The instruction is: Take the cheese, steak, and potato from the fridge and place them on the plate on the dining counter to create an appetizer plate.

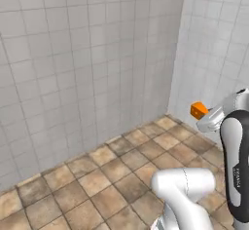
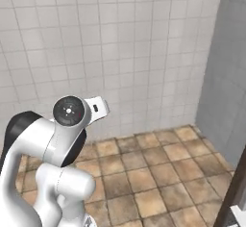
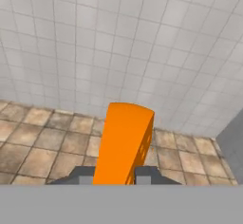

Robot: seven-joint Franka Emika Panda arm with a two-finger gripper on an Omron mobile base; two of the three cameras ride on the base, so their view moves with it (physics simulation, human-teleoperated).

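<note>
Hand view: end effector (image 3: 114,174) clamps cheese (image 3: 124,142) | white tiled walls (image 1: 87,53) | brown tiled floor (image 1: 121,175)

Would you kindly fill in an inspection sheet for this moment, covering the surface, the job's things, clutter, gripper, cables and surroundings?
Surface: no work surface seen; brown tiled floor lies below the arm.
Job's things: the cheese, an orange wedge, is held in the gripper, sticking out beyond the fingertips; it also shows as a small orange block at the arm's end in the left base view.
Clutter: nothing seen.
Gripper: the gripper is shut on the cheese, one dark fingertip on each side of the wedge, held in the air facing the wall.
Cables: nothing seen.
Surroundings: white tiled wall meeting in a corner; a grey panel stands at the right of the right base view.
</note>
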